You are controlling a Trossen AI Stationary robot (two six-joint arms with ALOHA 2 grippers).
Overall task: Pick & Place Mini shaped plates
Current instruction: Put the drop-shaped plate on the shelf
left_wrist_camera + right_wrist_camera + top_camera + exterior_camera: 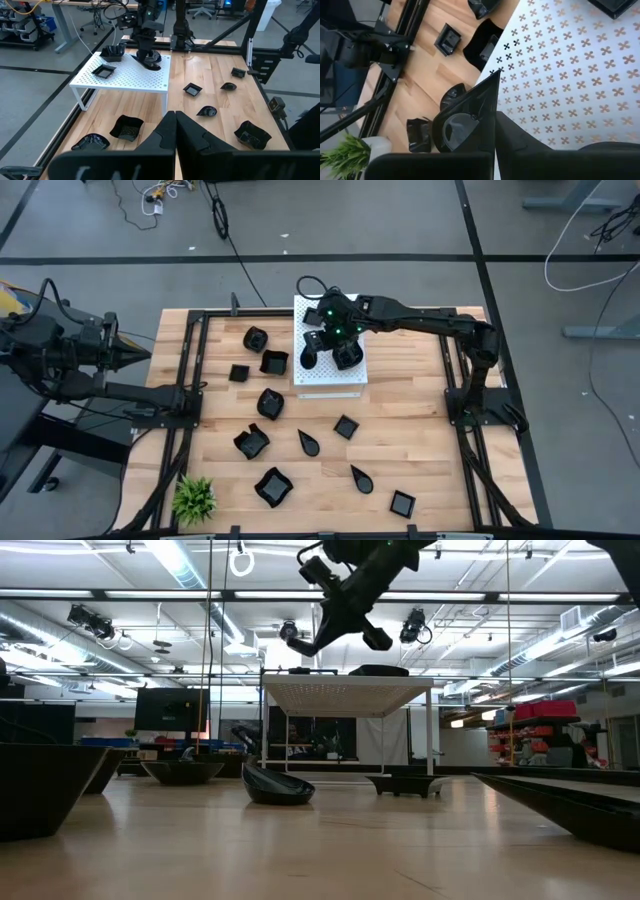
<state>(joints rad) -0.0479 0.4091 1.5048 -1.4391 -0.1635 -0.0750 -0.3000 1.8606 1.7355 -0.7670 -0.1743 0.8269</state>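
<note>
Several mini shaped plates, small glossy black dishes, lie on the wooden table (400, 450), among them a teardrop one (309, 443) and a square one (345, 426). More sit on the white perforated board (345, 380), such as one near its far left corner (103, 71). My right gripper (492, 117) reaches over the board's left part from the table's right and is shut on a teardrop plate (457, 125). My left gripper (175, 125) waits shut and empty beyond the table's left edge. My right gripper pinches the teardrop plate between its two fingers at the plate's wide end (470, 135). The fingers (530, 145) slant down from the table's right. The plate is slightly tilted, open face up, pointed tip (494, 77) away from the gripper, lifted clear above the board (345, 695).
A small green plant (195, 498) stands at the table's near left corner. Black frame rails (190, 380) run along the table's left and right sides. The board stands on thin white legs (264, 730), with plates on the table around it.
</note>
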